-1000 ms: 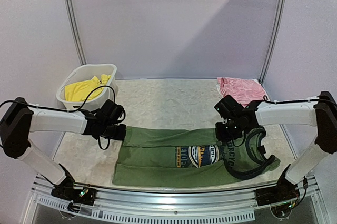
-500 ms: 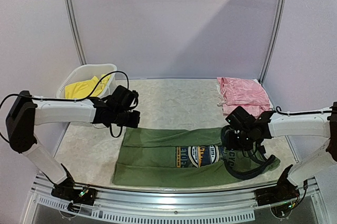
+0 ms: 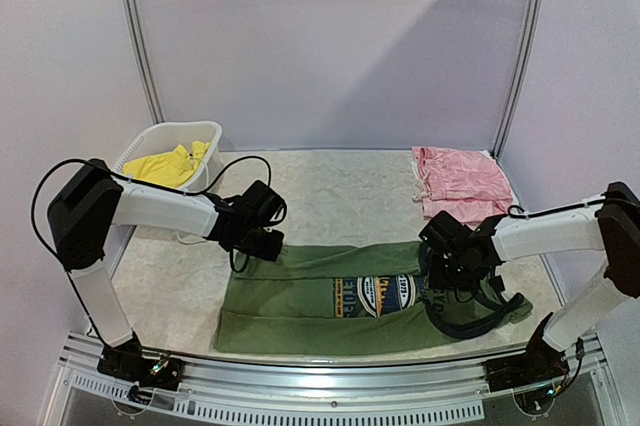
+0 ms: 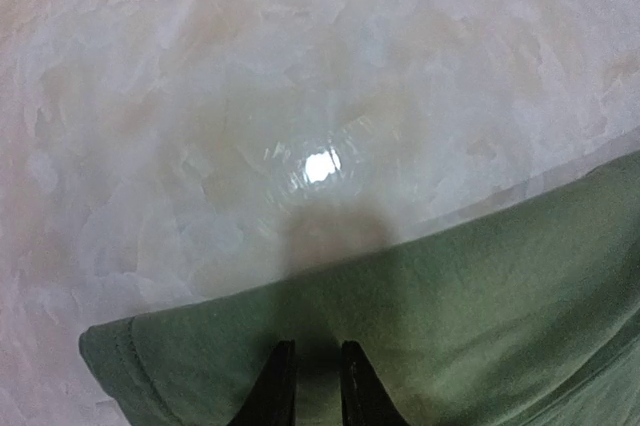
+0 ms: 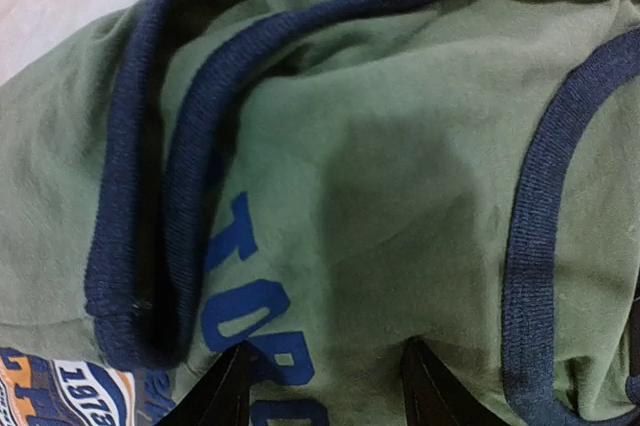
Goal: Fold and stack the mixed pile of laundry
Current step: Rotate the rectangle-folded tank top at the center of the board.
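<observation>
An olive-green tank top (image 3: 330, 296) with a round blue-orange graphic lies folded lengthwise near the table's front, navy-trimmed neck to the right. My left gripper (image 3: 268, 246) sits at its far left corner. In the left wrist view the gripper (image 4: 312, 386) is shut to a slim gap over flat green cloth (image 4: 480, 286), with nothing pinched. My right gripper (image 3: 445, 271) hovers over the neck end. In the right wrist view it (image 5: 325, 386) stands open above the blue lettering, beside the navy trim (image 5: 190, 176). Yellow shorts (image 3: 165, 166) lie in the basket. A pink garment (image 3: 460, 178) lies folded at the back right.
A white slotted basket (image 3: 135, 154) stands at the back left, just behind my left arm. Bare marbled tabletop (image 4: 300, 66) runs behind the tank top. Metal frame posts and pale walls close in the sides and back.
My left gripper swung right from the tank top's left edge to its far left corner. My right gripper moved down from the top edge onto the neck area and opened wider.
</observation>
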`<action>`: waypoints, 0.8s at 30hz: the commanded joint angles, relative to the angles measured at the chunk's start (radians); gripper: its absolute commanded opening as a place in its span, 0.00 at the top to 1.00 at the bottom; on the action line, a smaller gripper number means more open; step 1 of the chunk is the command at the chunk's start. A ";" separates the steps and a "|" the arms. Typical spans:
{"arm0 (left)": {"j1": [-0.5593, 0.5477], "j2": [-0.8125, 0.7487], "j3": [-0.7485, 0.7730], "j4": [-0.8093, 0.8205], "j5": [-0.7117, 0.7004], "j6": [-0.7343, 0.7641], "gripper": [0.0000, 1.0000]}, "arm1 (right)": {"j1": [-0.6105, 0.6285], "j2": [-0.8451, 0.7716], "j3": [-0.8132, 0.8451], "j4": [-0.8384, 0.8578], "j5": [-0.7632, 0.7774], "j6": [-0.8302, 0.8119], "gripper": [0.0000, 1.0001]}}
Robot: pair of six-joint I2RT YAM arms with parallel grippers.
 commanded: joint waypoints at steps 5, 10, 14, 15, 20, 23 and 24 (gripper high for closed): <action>0.010 -0.019 -0.032 -0.052 -0.065 -0.009 0.84 | 0.002 0.188 0.092 0.069 -0.086 -0.062 0.51; 0.031 -0.115 -0.134 -0.092 -0.106 -0.057 0.84 | 0.038 0.270 0.202 0.062 -0.127 -0.111 0.51; 0.033 -0.221 -0.219 -0.140 -0.150 -0.089 0.83 | 0.074 0.350 0.313 0.054 -0.158 -0.139 0.52; 0.033 -0.246 -0.236 -0.152 -0.158 -0.098 0.83 | 0.083 0.382 0.345 0.052 -0.169 -0.146 0.52; 0.035 -0.354 -0.310 -0.191 -0.168 -0.142 0.82 | 0.111 0.512 0.522 0.036 -0.222 -0.187 0.52; 0.035 -0.397 -0.357 -0.181 -0.139 -0.175 0.82 | 0.125 0.589 0.623 0.024 -0.255 -0.210 0.52; 0.034 -0.405 -0.369 -0.181 -0.136 -0.185 0.82 | 0.129 0.608 0.654 0.019 -0.268 -0.219 0.52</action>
